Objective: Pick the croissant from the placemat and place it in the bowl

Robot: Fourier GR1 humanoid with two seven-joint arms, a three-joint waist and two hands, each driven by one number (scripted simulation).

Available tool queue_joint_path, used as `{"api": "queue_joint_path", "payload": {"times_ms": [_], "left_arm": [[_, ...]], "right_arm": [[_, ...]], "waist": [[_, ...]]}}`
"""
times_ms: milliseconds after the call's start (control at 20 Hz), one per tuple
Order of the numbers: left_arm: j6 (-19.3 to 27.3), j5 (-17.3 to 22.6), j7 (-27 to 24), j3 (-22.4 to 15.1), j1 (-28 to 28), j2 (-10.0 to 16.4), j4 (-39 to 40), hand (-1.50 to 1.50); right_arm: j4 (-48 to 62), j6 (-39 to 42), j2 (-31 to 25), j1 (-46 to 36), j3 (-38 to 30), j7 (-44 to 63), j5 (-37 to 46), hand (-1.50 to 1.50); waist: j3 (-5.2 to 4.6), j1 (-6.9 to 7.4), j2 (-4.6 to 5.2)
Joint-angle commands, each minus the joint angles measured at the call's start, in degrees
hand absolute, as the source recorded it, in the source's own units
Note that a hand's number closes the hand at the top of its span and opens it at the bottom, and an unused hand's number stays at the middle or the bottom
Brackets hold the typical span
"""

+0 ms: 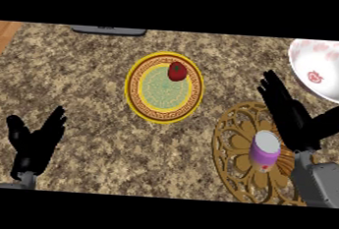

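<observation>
Right hand (pixel 295 121): open, fingers straight and pointing up the view, thumb spread out to the side, holding nothing. Seen over the upper right edge of the gold openwork placemat (pixel 236 135), between the purple cup (pixel 265 151) and the white bowl (pixel 328 67). Just beside the cup; touching or not, cannot tell.

On the placemat, at lower right: only that cup, upright, purple-sided with a pale top, nothing of a croissant's shape. Bowl well up at the right edge, pink-patterned inside, partly cut off by the view.

Middle of the speckled counter (pixel 80 81): a yellow-rimmed plate (pixel 155 91) with a red round fruit (pixel 177 71) near its upper right rim.

Left hand (pixel 34 142): resting open at lower left, fingers up, nothing in it.
</observation>
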Motion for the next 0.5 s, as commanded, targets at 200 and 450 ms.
{"api": "queue_joint_path", "payload": {"times_ms": [200,450], "left_arm": [[3.55,-7.05,-7.31,3.32,-5.62,6.18,-6.46,0.00],[4.08,-7.10,-7.40,4.20,-4.82,6.85,-7.83,0.00]], "right_arm": [[-8.79,5.51,-15.87,-3.67,-9.37,-10.22,6.09,1.50],[0.85,-10.08,-25.67,9.63,-9.69,0.33,24.49,-1.50]], "waist": [[1.07,-1.76,-1.85],[0.84,-4.69,-1.62]]}}
